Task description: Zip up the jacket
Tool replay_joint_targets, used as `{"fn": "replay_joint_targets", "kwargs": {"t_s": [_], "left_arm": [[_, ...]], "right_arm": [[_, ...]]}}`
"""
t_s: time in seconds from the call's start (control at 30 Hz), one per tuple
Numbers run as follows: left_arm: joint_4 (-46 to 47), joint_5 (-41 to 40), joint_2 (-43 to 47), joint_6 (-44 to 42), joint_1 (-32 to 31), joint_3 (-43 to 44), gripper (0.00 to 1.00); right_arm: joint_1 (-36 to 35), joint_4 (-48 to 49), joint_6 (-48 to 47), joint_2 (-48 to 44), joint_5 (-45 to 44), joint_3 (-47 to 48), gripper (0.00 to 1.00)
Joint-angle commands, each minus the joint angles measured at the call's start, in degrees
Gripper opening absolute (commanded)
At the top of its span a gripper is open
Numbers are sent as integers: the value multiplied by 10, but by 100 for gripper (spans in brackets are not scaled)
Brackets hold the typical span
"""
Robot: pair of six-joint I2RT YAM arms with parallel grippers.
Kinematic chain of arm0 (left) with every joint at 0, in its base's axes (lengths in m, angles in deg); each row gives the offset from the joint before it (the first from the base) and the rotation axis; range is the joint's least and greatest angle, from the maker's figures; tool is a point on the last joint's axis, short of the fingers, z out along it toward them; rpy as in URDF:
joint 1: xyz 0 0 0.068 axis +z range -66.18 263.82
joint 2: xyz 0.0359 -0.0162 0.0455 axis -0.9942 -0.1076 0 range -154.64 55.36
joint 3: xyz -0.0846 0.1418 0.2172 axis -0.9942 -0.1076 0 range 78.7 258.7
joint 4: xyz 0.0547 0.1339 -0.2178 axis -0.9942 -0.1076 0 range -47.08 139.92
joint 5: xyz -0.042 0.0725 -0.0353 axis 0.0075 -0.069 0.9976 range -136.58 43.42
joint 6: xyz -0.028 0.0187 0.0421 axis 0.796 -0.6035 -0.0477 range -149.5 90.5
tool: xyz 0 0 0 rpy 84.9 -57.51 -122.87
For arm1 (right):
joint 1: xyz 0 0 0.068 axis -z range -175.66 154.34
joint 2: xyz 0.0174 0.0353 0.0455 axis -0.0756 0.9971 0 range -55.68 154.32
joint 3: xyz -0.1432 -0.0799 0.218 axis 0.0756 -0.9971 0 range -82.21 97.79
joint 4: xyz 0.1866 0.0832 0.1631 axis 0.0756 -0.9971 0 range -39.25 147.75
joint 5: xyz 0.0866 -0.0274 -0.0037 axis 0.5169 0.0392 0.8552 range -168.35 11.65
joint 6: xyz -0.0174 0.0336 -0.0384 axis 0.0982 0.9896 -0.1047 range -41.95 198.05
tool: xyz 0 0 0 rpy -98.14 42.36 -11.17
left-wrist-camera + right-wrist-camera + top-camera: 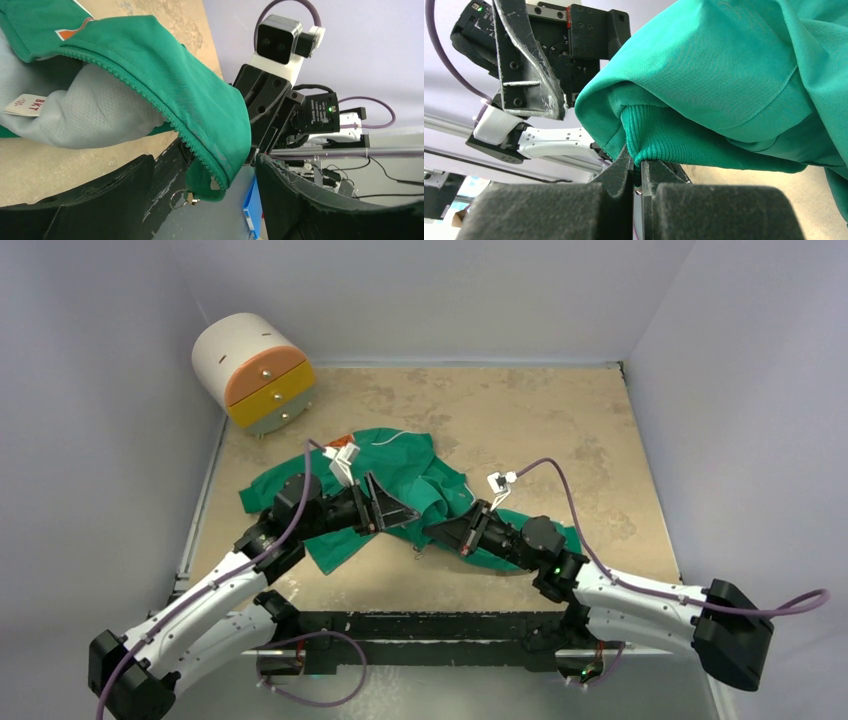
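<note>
step: jacket [400, 475] unzipped, you're lining up on zip pull [182, 199]
right gripper [638, 170]: clamped on ribbed hem [669, 142]
left gripper [385, 505]: jaws apart, astride zip end
next: pinch the pull, keep hem taut

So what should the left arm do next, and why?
Probably close the left tool on the small metal zip pull hanging between its open fingers. The right tool is shut on the ribbed hem of the jacket, so the bottom looks anchored, and the zip is undone.
</note>
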Motion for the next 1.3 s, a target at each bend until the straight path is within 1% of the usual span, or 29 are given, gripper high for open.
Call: {"fn": "replay_joint_targets", "kwargs": {"t_s": [0.0,0.17,0.2,0.27,0.3,0.4,0.47,0.5,0.6,0.7,0.77,0.8,0.87,0.97,1.1,1.2,1.27], "left_arm": [[80,45,-9,4,-10,-12,73],[74,30,-25,-14,-26,2,68],[72,26,-24,-16,-26,5,65],[72,20,-23,-18,-27,8,57],[73,21,-24,-18,-27,9,51],[81,23,-29,-17,-26,7,29],[82,23,-30,-19,-27,9,11],[84,23,-31,-20,-26,11,0],[86,28,-36,-24,-27,15,0],[101,40,-38,-20,-27,17,0],[119,52,-36,-12,-26,16,0],[134,59,-37,-6,-26,15,0],[169,78,-37,19,-26,10,0],[232,103,-41,61,-26,-5,0],[264,119,-44,85,-27,-11,0],[281,135,-44,98,-27,-11,0],[272,143,-44,95,-27,-9,0]], "right_arm": [[-3,38,-5,5,11,32,0],[-3,40,-8,17,22,42,0],[-3,44,-8,19,25,41,0],[-3,48,-7,21,28,40,0],[-2,51,-7,21,29,39,0],[-4,60,-9,20,38,37,0],[-3,60,-13,19,46,37,0],[-4,61,-15,19,52,35,0],[-4,60,-25,17,76,32,0],[-4,36,-39,9,89,35,1],[-4,19,-42,-4,89,32,25],[-4,12,-43,-11,88,30,35],[-5,8,-46,-26,85,23,47],[-5,18,-50,-37,90,23,58],[-4,43,-59,-27,97,28,67],[-4,61,-66,-11,98,35,68],[-5,100,-63,-2,107,35,68]]}}
